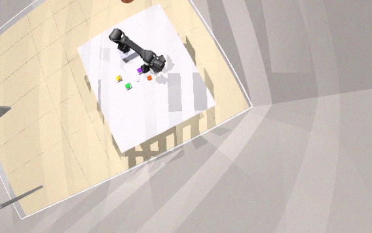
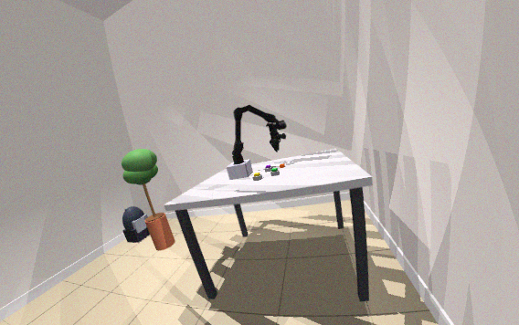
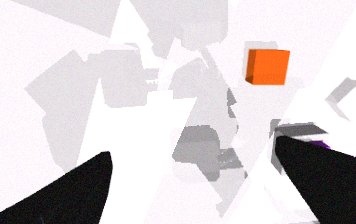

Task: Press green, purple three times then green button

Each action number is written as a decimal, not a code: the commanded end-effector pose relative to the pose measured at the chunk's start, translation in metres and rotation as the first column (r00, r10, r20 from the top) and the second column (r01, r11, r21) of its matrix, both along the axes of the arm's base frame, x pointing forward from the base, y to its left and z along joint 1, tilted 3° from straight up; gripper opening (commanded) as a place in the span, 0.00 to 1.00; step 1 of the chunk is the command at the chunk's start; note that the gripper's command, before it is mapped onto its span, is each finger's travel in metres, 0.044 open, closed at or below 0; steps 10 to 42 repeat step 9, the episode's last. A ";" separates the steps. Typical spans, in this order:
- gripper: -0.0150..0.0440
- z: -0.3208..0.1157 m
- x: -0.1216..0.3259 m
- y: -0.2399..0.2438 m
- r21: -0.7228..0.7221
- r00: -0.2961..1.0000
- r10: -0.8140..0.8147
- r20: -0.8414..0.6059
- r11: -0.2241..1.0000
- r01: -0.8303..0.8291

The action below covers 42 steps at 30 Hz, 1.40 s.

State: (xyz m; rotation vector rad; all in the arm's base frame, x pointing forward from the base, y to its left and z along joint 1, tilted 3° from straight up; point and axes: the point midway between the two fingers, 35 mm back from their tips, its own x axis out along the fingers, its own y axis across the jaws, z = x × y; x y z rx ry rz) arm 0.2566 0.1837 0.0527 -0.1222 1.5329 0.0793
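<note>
Holds the jaws wide apart, with nothing between the fingers (image 1: 144, 69) (image 2: 275, 146), and hovers well above the desk (image 1: 137, 121) (image 2: 320, 171), touching neither button nor block. Carries the arm (image 1: 135, 46) (image 2: 238, 132) out past its base and bends it down at the wrist, probably to bring the tips within reach of the purple button (image 1: 139, 70) (image 2: 269, 167) (image 3: 321, 144). Partly hides that button behind one finger in the wrist view; so not yet centred for a straight press. Seems better suited to seizing than to pressing in this spread: could straddle the small cap or catch its housing. Calls, most likely, for closing up first, shifting over the purple cap, then going straight down and letting it spring back. Leaves the green button (image 1: 128, 86) (image 2: 274, 170) free on the desk, near the yellow button (image 1: 118, 78) (image 2: 257, 174), needing a separate approach. Must keep clear of the orange block (image 1: 149, 78) (image 2: 282, 165) (image 3: 270, 67), set near purple and easily nudged by a wide-open finger on a low sideways move. Cannot tell the count of presses from the sprung caps alone.
</note>
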 end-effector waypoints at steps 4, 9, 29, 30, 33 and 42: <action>0.93 0.010 -0.043 0.050 -0.002 1.000 -0.005 0.002 1.000 0.005; 0.93 0.010 -0.043 0.050 -0.002 1.000 -0.005 0.002 1.000 0.005; 0.93 0.010 -0.043 0.050 -0.002 1.000 -0.005 0.002 1.000 0.005; 0.93 0.010 -0.043 0.050 -0.002 1.000 -0.005 0.002 1.000 0.005; 0.93 0.010 -0.043 0.050 -0.002 1.000 -0.005 0.002 1.000 0.005; 0.93 0.010 -0.043 0.050 -0.002 1.000 -0.005 0.002 1.000 0.005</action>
